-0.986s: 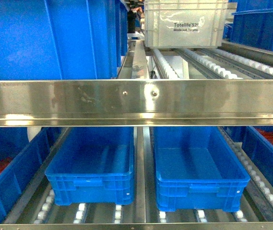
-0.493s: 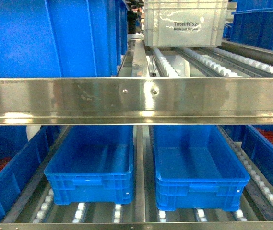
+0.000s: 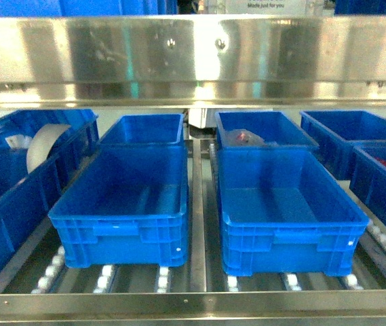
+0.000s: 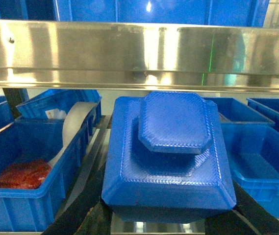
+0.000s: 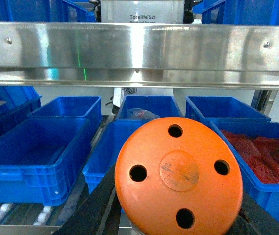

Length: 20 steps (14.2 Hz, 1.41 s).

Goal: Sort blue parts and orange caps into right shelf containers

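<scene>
1. The left gripper [image 4: 168, 218] pinched a blue, stepped octagonal plastic part [image 4: 169, 154] before the steel shelf rail [image 4: 139, 54].
2. The right gripper [image 5: 178, 223] pinched a round orange plastic cap [image 5: 179, 175] with four holes.
3. Two bright-blue rectangular plastic bins [image 3: 289, 210] sat side by side on the roller shelf [image 3: 104, 278].

Taking the steel rail [image 3: 193, 61] across the top as landmark, two bins are set side by side below it on the roller track [image 3: 159, 278]: the left bin [image 3: 121, 204] and the right bin [image 3: 284, 210]. Behind each, a further bin is placed, the rear left bin [image 3: 145, 129] and the rear right bin [image 3: 260, 130]. A tape roll [image 3: 47, 146] is held in the side bin [image 3: 16, 197] left of these.
</scene>
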{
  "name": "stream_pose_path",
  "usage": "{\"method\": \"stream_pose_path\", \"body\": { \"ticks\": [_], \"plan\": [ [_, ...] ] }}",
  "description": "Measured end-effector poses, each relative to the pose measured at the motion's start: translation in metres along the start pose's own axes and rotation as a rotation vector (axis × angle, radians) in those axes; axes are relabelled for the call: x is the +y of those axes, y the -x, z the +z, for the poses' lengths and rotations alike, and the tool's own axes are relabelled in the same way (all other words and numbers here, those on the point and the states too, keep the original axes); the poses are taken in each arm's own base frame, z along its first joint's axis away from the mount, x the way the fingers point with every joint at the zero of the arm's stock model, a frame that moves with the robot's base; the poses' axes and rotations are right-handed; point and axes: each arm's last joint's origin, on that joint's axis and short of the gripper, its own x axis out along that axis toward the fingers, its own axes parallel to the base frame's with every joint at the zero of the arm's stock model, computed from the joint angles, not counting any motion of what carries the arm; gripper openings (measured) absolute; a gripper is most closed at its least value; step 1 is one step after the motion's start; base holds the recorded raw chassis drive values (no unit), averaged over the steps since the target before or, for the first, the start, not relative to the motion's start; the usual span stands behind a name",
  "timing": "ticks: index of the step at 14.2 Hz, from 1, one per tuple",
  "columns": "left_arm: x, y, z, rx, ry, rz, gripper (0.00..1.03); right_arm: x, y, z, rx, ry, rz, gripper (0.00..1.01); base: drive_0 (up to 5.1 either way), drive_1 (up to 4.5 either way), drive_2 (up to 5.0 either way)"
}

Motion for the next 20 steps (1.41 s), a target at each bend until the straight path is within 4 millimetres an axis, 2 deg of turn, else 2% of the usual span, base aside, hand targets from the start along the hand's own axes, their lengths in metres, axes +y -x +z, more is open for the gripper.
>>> {"method": "stream_pose_path", "body": {
  "ticks": [20],
  "plan": [
    [0.0000, 0.0000, 0.0000, 0.000, 0.000, 0.000, 0.43, 0.0000, 0.0000, 0.0000, 0.000, 0.003, 0.000, 0.42, 0.0, 0.00, 0.0]
  ]
}}
